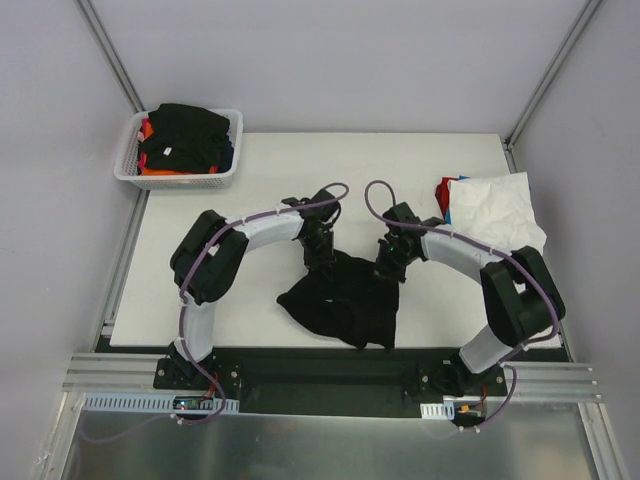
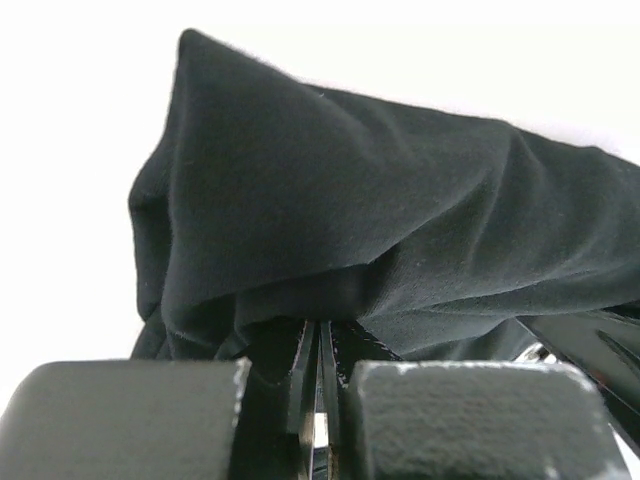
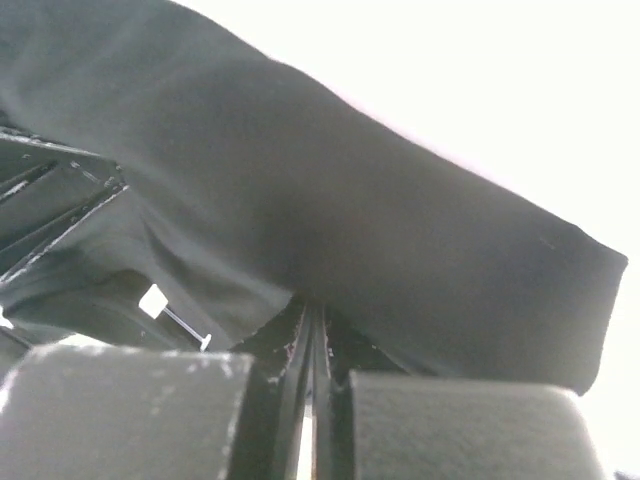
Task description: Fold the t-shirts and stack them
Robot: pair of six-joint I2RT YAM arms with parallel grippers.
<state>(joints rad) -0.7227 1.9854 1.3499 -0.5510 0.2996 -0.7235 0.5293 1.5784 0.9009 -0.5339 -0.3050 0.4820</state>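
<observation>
the black t-shirt (image 1: 340,305) sits crumpled in the middle of the table (image 1: 260,170), toward the near edge — the left gripper (image 1: 322,258) and right gripper (image 1: 388,268) each pinched tight on its far side, close together; a white t-shirt (image 1: 500,210) lies off to the right.

Two arms (image 1: 215,262) (image 1: 505,285), one basket (image 1: 128,172), one white t-shirt (image 1: 500,212)

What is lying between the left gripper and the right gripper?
The black t-shirt: its far edge stretches from the left gripper to the right gripper, both shut on it. The top view shows this.
</observation>
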